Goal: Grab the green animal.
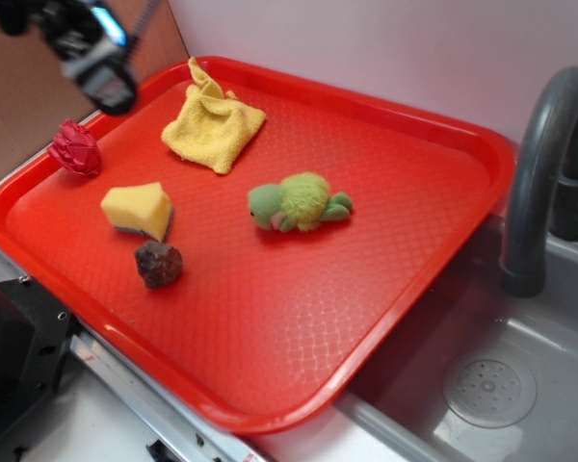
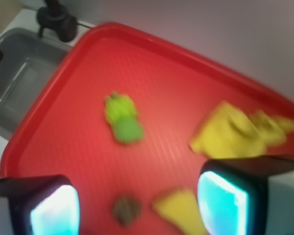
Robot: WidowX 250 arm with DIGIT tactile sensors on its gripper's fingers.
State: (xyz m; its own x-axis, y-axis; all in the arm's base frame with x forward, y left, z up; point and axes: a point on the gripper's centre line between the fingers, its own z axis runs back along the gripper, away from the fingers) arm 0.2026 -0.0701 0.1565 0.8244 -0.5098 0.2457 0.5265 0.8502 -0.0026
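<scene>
Item: one red tray [image 1: 433, 154], laid flat on the surface beside a grey sink [image 1: 520, 385] with a dark tap [image 1: 539, 183] at the right, serving as the bed for five loose pieces. Green animal [image 1: 300, 202]: a small plush turtle with a fuzzy lime shell and darker head and flippers, lay near the middle of the tray, head toward the left, apart from everything else and so open to approach from above. Yellow cloth [image 1: 212, 125]: crumpled at the far side of the tray, near its rim. Yellow sponge wedge [image 1: 138, 209]: sat at the left, with a dark brown lump [image 1: 159, 264] just near of it. Red crinkled ball [image 1: 75, 148]: rested at the far left edge. Gripper [image 2: 137, 205]: hung high over the far left corner of the tray, well apart from the turtle; in the wrist view its two fingers [image 2: 54, 208] stood spread wide with nothing between them, presumably held ready for a descent. That view was blurred. Judgement: the grab was not yet begun; the gripper would need to travel right and nearer before lowering over the shell.
</scene>
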